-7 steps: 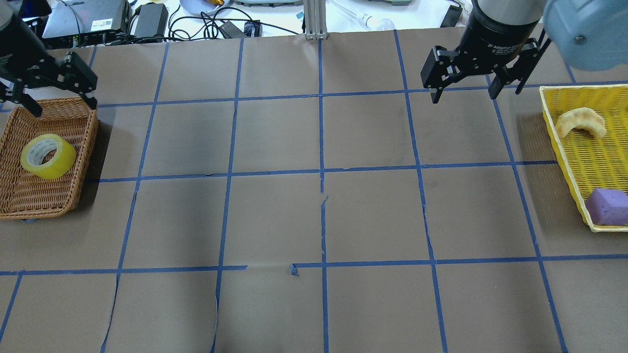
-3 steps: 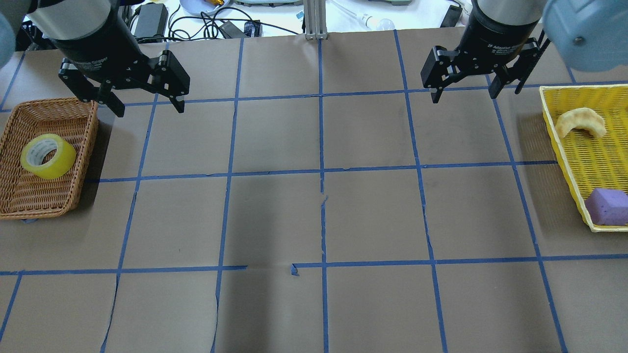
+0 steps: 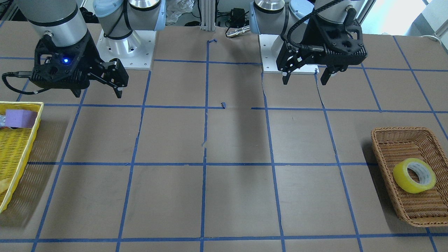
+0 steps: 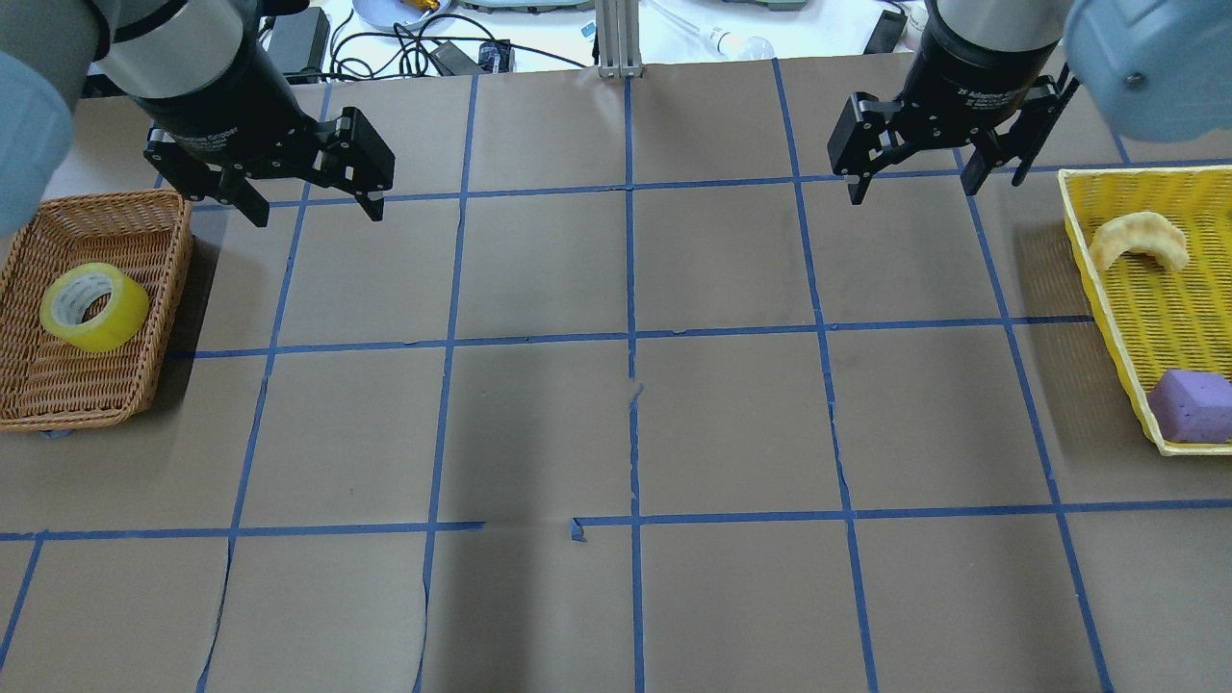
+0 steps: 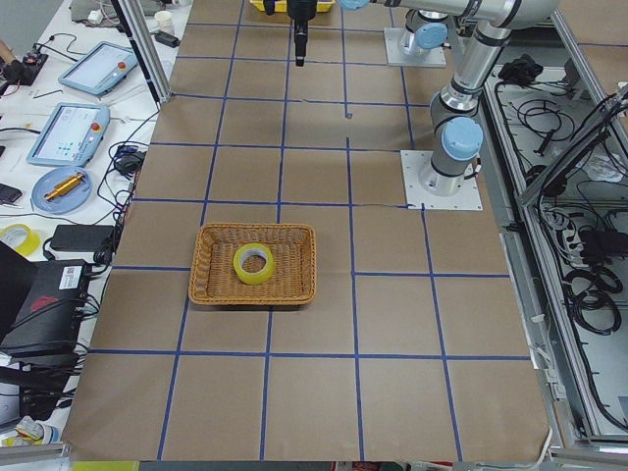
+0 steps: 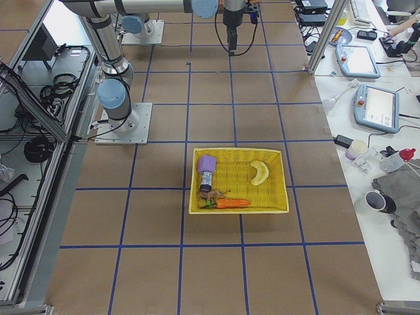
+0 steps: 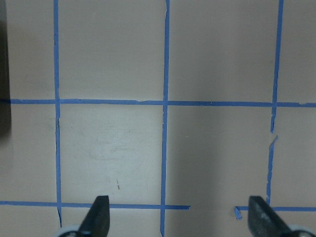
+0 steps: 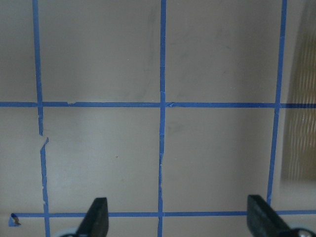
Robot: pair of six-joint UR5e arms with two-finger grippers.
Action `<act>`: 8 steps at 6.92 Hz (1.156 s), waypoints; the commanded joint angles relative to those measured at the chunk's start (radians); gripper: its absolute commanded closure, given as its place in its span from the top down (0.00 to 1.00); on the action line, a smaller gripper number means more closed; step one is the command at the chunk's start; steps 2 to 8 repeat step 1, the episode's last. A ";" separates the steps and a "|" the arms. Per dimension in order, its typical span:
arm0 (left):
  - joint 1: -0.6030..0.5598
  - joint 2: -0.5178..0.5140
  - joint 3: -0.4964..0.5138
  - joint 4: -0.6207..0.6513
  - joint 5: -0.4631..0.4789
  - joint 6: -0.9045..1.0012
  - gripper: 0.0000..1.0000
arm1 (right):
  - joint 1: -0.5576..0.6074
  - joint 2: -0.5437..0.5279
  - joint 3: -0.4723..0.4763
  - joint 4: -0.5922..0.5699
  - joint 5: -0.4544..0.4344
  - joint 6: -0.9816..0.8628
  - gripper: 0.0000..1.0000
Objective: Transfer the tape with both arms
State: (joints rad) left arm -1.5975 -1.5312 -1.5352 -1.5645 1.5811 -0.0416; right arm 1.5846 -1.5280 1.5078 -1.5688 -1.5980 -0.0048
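The yellow tape roll (image 4: 94, 306) lies in a brown wicker basket (image 4: 171, 289) at the table's left end; it also shows in the front view (image 3: 414, 175) and the left side view (image 5: 254, 263). My left gripper (image 4: 316, 214) hangs open and empty above the bare table, right of and beyond the basket, apart from the tape. It shows in the front view (image 3: 304, 82), and its wrist view (image 7: 178, 219) holds only paper and blue lines. My right gripper (image 4: 911, 191) is open and empty, left of the yellow tray (image 4: 1107, 308), as the front view (image 3: 98, 93) also shows.
The yellow tray holds a purple block (image 4: 1192, 404) and a pale curved piece (image 4: 1141, 241); the right side view also shows a carrot (image 6: 230, 203) in it. Blue tape lines grid the brown paper. Cables and devices lie beyond the far edge.
My left gripper has swung right, from over the basket's far corner to above the table beyond it, and is still open. The right gripper and the tape have not moved.
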 commanded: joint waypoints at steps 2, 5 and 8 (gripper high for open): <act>-0.001 -0.003 -0.005 0.003 0.000 0.014 1.00 | 0.000 0.000 0.000 0.001 0.000 0.002 1.00; -0.001 -0.003 -0.005 0.003 0.000 0.014 1.00 | 0.000 0.000 0.000 0.001 0.000 0.002 1.00; -0.001 -0.003 -0.005 0.003 0.000 0.014 1.00 | 0.000 0.000 0.000 0.001 0.000 0.002 1.00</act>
